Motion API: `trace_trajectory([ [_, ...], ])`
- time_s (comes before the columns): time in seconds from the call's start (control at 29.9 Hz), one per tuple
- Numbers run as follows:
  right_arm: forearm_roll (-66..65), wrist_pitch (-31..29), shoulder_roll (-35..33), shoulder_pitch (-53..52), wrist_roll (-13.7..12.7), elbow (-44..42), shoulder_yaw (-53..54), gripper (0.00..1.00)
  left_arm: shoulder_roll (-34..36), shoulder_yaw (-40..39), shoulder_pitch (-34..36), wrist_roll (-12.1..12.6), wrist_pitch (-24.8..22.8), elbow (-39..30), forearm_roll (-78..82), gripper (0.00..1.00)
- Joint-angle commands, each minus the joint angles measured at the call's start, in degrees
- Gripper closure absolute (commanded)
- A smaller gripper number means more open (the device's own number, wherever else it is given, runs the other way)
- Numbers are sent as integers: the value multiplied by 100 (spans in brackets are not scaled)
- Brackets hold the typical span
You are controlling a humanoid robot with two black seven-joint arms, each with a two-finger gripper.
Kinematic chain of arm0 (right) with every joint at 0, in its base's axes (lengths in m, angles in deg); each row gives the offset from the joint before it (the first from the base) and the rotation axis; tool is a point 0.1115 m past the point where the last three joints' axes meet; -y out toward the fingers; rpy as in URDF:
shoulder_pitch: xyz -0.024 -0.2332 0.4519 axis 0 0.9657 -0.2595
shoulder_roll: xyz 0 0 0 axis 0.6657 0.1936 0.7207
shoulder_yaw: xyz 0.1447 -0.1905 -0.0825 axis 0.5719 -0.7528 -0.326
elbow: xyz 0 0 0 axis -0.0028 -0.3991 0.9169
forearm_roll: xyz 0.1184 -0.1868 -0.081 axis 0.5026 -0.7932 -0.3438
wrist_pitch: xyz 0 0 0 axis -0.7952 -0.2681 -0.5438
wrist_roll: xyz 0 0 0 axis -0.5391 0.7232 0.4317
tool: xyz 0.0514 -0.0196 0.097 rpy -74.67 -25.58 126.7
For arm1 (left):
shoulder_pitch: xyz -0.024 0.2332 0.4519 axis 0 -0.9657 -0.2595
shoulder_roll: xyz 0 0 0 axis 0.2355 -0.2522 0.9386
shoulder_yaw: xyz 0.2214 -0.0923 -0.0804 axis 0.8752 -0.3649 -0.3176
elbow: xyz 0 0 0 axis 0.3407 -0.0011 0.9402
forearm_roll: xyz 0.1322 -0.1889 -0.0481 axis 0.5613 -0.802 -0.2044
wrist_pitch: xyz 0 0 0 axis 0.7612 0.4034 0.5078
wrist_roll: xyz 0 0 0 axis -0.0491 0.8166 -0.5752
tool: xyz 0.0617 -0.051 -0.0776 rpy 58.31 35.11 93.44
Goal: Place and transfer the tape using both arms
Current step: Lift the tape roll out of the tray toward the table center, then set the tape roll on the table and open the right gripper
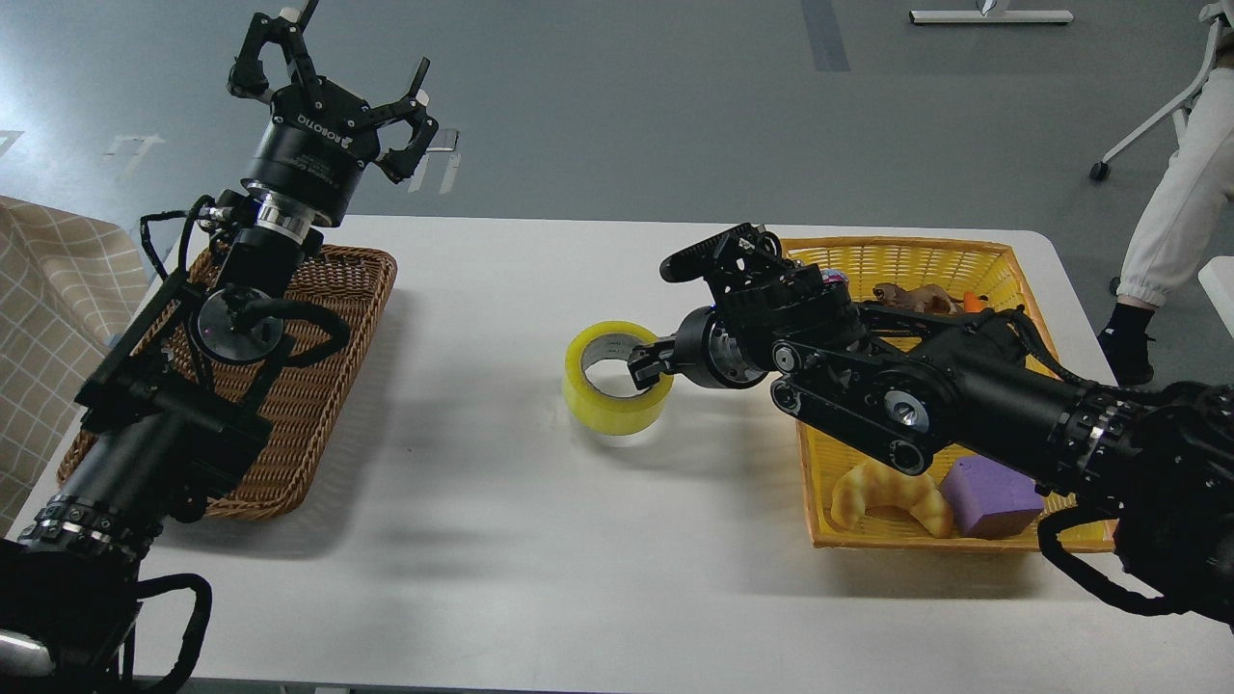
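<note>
The yellow tape roll (pixel 609 396) with a whitish-grey core is at the middle of the white table (pixel 501 540), at or just above its surface. My right gripper (pixel 648 364) is shut on the roll's right wall, one finger inside the core. My right arm (pixel 925 405) reaches in from the right, over the yellow basket. My left gripper (pixel 328 72) is open and empty, raised high above the far end of the brown wicker basket (pixel 333 318). My left arm (pixel 174 414) lies over that basket.
The yellow basket (pixel 916 260) on the right holds a toy croissant (pixel 887 496), a purple block (pixel 993 496) and small toys at its far end. A person's leg (pixel 1171 222) stands at the far right. A checked cloth (pixel 48 318) lies at the left edge.
</note>
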Motion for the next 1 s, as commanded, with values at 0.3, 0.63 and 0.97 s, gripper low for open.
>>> trace_trajectory([
  [0.3,-30,0,0,130,0,-44,-16,100,0,-8,0,1,0,-19,0,2],
  [0.63,-39,0,0,209,0,-97,-16,86,0,-17,0,1,0,-63,0,2],
  [0.97,-30,0,0,270,-9,-97,-16,62,0,-8,0,9,0,-72,0,2],
])
